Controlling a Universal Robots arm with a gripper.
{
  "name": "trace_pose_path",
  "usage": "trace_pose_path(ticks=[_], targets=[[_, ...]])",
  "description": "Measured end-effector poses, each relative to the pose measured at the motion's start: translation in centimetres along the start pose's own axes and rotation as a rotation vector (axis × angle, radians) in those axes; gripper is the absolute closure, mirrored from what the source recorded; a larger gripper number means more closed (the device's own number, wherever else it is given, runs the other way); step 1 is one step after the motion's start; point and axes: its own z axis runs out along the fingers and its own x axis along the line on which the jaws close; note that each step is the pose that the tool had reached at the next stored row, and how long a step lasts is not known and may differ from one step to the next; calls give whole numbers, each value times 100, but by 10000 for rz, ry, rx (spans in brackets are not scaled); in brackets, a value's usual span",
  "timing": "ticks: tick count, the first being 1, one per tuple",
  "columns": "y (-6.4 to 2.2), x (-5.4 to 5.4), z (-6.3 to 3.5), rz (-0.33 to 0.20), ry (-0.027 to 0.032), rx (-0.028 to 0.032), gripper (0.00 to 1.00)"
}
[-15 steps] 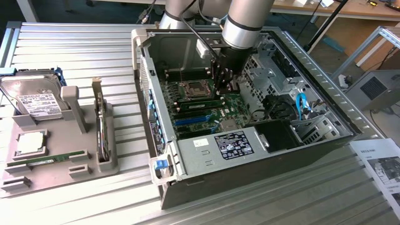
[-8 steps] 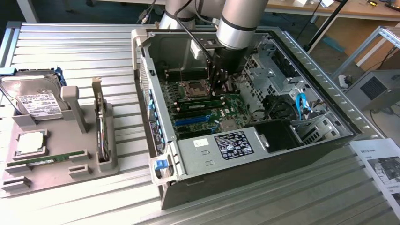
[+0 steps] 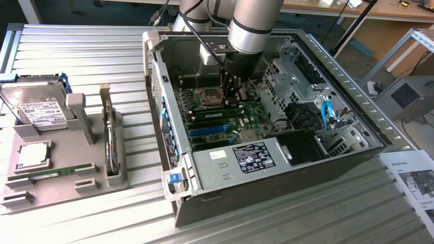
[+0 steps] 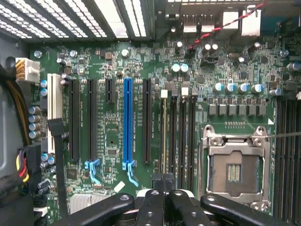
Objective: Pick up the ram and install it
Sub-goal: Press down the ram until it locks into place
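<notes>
A ram [image 3: 215,110], a long green stick, stands on edge in a memory slot on the motherboard inside the open computer case [image 3: 154,91]. In the wrist view the ram [image 4: 163,132] shows edge-on as a thin pale line beside several empty black slots. My gripper [image 3: 234,100] reaches down into the case, directly over one end of that stick. The gripper [image 4: 163,181] is shut, its fingertips [image 4: 155,193] pressed together above the stick's top edge; I cannot tell whether they touch it. A second green stick [image 3: 51,173] lies in the grey holder tray [image 3: 95,185] outside the case.
On the tray stand a silver hard drive [image 3: 37,109], an upright expansion card [image 3: 109,137] and a square chip [image 3: 32,155]. The CPU socket [image 4: 233,172] lies beside the memory slots, a blue slot [image 4: 127,122] on the other side. A drive cage [image 3: 298,71] and cables crowd the case's far side.
</notes>
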Motion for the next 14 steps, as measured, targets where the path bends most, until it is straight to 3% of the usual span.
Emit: trace_pose_path(ticks=[5, 14], targets=[[50, 2, 0, 2, -2, 26, 89], [68, 2, 0, 2, -3, 30, 89]])
